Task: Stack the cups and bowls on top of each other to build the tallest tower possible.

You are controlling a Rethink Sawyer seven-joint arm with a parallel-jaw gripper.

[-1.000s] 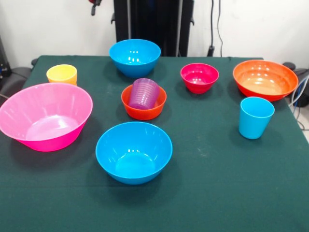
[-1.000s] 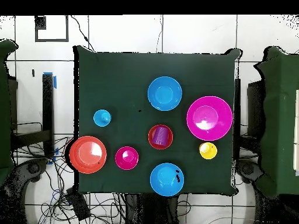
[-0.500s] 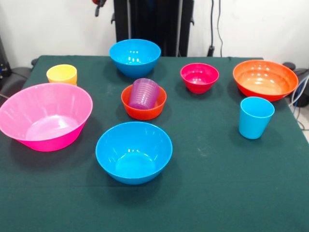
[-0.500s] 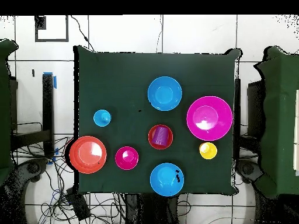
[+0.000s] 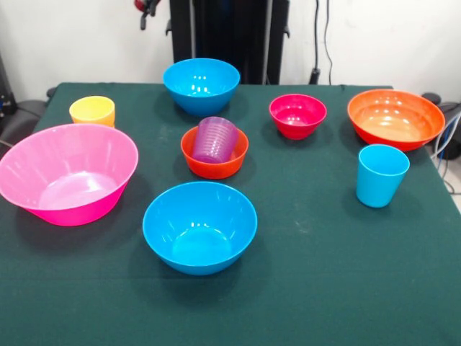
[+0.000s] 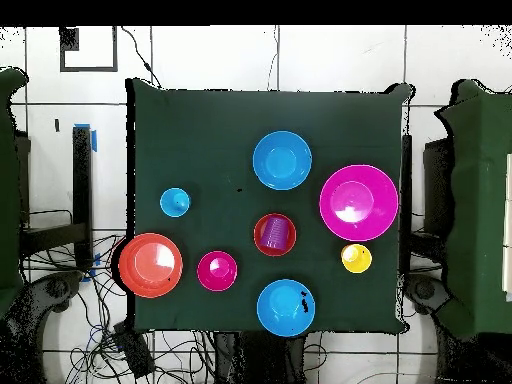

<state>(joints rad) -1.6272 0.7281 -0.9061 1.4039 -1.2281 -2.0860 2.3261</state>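
The ribbed purple cup (image 5: 215, 138) stands tilted inside the small orange bowl (image 5: 213, 164) at mid-table; the cup also shows in the overhead view (image 6: 275, 233). A yellow cup (image 5: 92, 110) stands at the far left and a light blue cup (image 5: 382, 174) at the right. The big pink bowl (image 5: 66, 173), two blue bowls (image 5: 199, 225) (image 5: 201, 85), the magenta-red bowl (image 5: 297, 115) and the wide orange bowl (image 5: 395, 118) stand apart, all upright. No orange cup shows. My gripper (image 5: 148, 6) shows only as a tip at the top edge, beyond the far blue bowl.
The green cloth table (image 5: 324, 288) has its edges close to the pink bowl on the left and the wide orange bowl on the right. The black pedestal (image 5: 230, 36) stands behind the far edge. Cables (image 6: 150, 345) lie on the floor.
The gripper tip at the top edge has shifted slightly. Nothing on the table has moved.
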